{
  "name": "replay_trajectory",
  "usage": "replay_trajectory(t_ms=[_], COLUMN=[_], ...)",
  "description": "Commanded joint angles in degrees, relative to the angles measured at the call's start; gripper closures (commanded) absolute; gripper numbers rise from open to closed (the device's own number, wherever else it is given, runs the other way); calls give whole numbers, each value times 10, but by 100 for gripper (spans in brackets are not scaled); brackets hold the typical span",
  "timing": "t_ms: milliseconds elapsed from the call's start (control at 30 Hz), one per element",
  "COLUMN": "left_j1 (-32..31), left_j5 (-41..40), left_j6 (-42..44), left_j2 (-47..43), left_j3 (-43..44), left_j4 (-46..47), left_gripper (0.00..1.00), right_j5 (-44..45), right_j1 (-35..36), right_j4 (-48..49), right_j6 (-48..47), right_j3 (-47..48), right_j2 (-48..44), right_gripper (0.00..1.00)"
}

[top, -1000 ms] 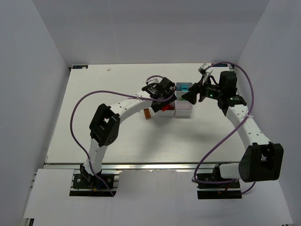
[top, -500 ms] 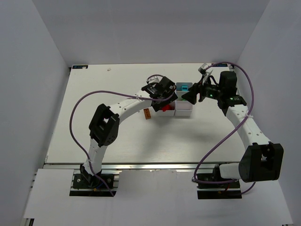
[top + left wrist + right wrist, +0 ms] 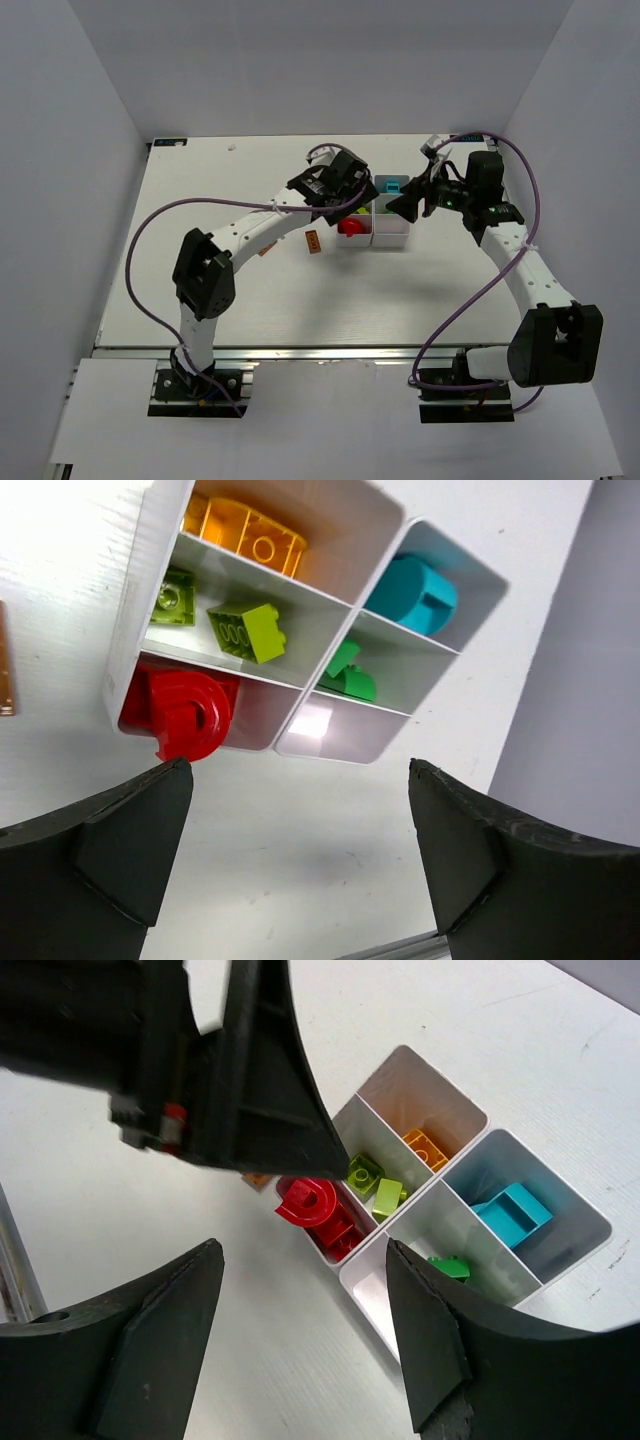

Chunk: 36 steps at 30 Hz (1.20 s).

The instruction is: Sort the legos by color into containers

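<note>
The left gripper [image 3: 295, 790] has drawn back from the white tray [image 3: 128, 630], jaws spread and empty. The red lego [image 3: 185, 712] sits in a corner compartment, overhanging its rim. The right gripper [image 3: 300, 1260] hovers above the tray, jaws spread too.

left arm [image 3: 250, 228] and right arm [image 3: 530, 268]: slim white links joined by bulky matte black joint housings [image 3: 203, 278], boxy with rounded corners. thin purple cable [image 3: 148, 225] hangs loose off the left arm from base up to wrist, and a second purple cable [image 3: 468, 300] does the same on the right. black base blocks [image 3: 195, 385]. small green light [image 3: 449, 200] on the right wrist housing. left gripper [image 3: 300, 770]: fingers [image 3: 130, 840] matte black, broad wedges, flat inner faces, edges slightly greyed. right gripper [image 3: 302, 1245]: fingers [image 3: 150, 1345] same black wedge shape, one with a small round hole low on its face.
</note>
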Motion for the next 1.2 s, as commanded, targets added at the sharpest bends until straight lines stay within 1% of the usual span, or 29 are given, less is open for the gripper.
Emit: replay_trajectory(t_ms=[0, 33, 100, 133, 167, 200, 233, 267, 300, 333, 367, 400, 433, 467, 500, 533, 567, 600, 633, 667, 700, 733, 767, 800, 867, 900, 1000, 1033, 1167], left_j1=[-4, -3, 2, 6, 13, 33, 45, 56, 80, 90, 109, 117, 125, 136, 141, 145, 152, 156, 160, 163, 163, 163, 163, 163, 164, 164, 164, 164, 164], left_j5=[-36, -45, -73, -79, -82, -78, -73, -62, -59, -57, -61, -65, -69, -76, -93, -101, -109, -111, -109, -111, -114, -123, -127, -130, -137, -140, -147, -148, -146], left_j6=[23, 39, 65, 81, 82, 81, 81, 82, 90, 96, 102, 114, 122, 127, 137, 142, 146, 154, 159, 161, 155, 150, 144, 130, 116, 100, 81, 76, 68], left_j2=[-67, -76, -107, -120, -134, -167, -186, -206, -251, -276, -301, -325, -372, -395, -417, -456, -474, -490, -505, -533, -544, -556, -579, -590, -623, -633, -662, -667, -672], left_j3=[8, -4, -23, -50, -68, -89, -136, -162, -187, -237, -260, -281, -302, -337, -352, -367, -393, -404, -415, -433, -441, -448, -455, -468, -480, -491, -502, -503, -500], left_j4=[-12, -13, -10, -11, -11, -10, -5, 2, 17, 25, 31, 43, 48, 48, 47, 46, 46, 44, 45, 41, 32, 26, 20, 12, 5, -1, -16, -20, -40], left_gripper=[2, 2, 2, 2, 2, 2, 2, 2, 2, 2, 2, 2, 2, 2, 2, 2, 2, 2, 2, 2, 2, 2, 2, 2, 2, 2, 2, 2, 2], right_j5=[-25, -32, -42, -58, -69, -81, -108, -117, -117, -109, -95, -49, -20, 7, 51, 73, 95, 138, 159, 181, 243, 268, 288, 330, 365, 400, 436, 441, 453], right_j1=[-3, -3, -3, -3, -4, -2, -2, 3, 18, 31, 48, 90, 118, 142, 190, 212, 232, 270, 287, 316, 330, 340, 348, 362, 382, 387, 397, 396, 397], right_j4=[-4, -8, -26, -34, -52, -64, -79, -99, -140, -163, -187, -218, -224, -226, -231, -231, -232, -232, -241, -246, -247, -257, -268, -276, -302, -305, -307, -303, -276], right_j6=[-35, -44, -82, -99, -139, -162, -189, -220, -276, -303, -326, -344, -342, -333, -315, -300, -282, -264, -231, -208, -177, -121, -94, -66, -11, 4, 52, 61, 88], right_j3=[15, 17, 18, 21, 22, 23, 30, 37, 44, 66, 80, 94, 105, 125, 135, 145, 166, 179, 193, 228, 246, 268, 293, 338, 380, 411, 442, 439, 412], right_j2=[-12, -12, -12, -12, -12, -12, -11, -6, -2, 4, 17, 26, 35, 56, 67, 81, 110, 125, 145, 187, 207, 232, 278, 299, 356, 369, 409, 415, 423], right_gripper=[29, 29, 34, 40, 45, 50, 59, 64, 69, 75, 78, 82, 86, 85, 80, 68, 64, 60, 56, 54, 53, 50, 48, 47, 42, 40, 32, 29, 28])
